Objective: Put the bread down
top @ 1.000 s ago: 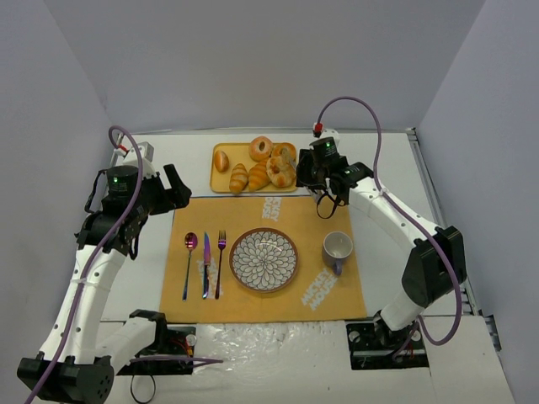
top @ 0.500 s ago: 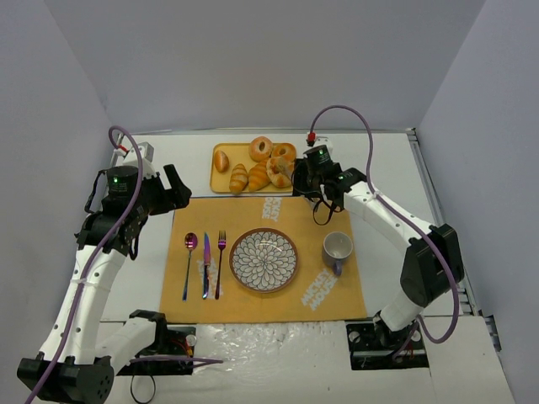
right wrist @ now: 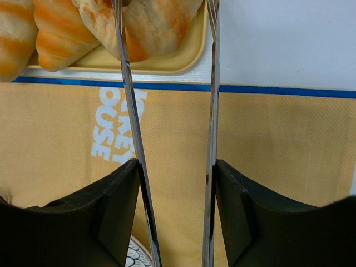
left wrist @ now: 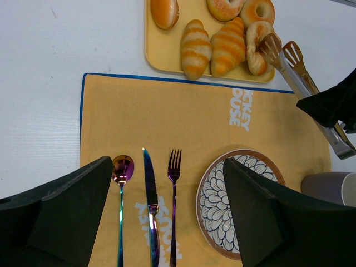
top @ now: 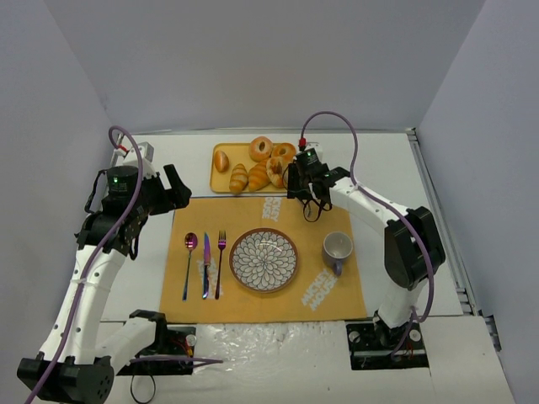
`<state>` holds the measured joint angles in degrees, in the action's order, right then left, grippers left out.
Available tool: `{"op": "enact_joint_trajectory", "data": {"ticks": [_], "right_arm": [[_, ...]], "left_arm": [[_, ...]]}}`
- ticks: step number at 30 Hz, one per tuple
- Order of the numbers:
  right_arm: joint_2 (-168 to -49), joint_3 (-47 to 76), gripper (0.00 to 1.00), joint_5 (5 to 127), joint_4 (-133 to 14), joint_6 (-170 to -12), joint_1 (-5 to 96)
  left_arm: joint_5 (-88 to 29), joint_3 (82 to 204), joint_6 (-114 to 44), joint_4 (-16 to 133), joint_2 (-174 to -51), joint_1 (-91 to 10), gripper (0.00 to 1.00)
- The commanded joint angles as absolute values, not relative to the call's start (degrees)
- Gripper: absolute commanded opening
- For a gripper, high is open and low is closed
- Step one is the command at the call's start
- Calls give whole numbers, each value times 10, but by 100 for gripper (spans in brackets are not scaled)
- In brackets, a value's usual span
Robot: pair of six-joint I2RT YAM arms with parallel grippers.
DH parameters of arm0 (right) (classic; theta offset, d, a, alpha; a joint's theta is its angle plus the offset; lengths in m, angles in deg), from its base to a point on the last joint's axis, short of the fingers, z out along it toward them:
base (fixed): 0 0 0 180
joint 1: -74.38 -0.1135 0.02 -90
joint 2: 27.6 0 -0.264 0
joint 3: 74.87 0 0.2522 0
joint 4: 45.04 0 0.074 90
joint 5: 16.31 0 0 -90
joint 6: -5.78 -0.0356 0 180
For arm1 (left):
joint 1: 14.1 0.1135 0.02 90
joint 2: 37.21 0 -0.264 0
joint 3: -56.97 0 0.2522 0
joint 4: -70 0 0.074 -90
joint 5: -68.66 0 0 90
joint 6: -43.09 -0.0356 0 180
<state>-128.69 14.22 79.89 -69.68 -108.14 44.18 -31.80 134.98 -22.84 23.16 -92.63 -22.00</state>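
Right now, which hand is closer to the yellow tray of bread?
Right. The right hand holds tongs whose tips reach over the yellow tray at its right end; the left hand hangs open by the placemat's far-left corner, apart from the tray.

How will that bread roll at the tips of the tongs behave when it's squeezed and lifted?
Probably soft and light: the roll looks puffy, so the tongs may dent it. Its rounded crust could slip between the thin metal blades. It sits against a croissant, which lifting may nudge.
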Motion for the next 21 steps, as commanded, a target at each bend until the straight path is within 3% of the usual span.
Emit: {"op": "enact_joint_trajectory", "data": {"ticks": [1,7,13,21], "right_arm": [[-1278,177,50,815,-666,-1083,442],[-1279,177,50,806,-664,-1082,449],[-1287,174,43,779,-650,-1086,463],[-1263,168,14,771,-650,-1087,463]], "left_arm": [[-318,1361,-232,268,-925,-217,77],[-319,1361,-232,268,-925,-217,77],[-318,1361,-232,269,-923,-217,77],[-319,1361,-232,269,-923,-217,77]]}}
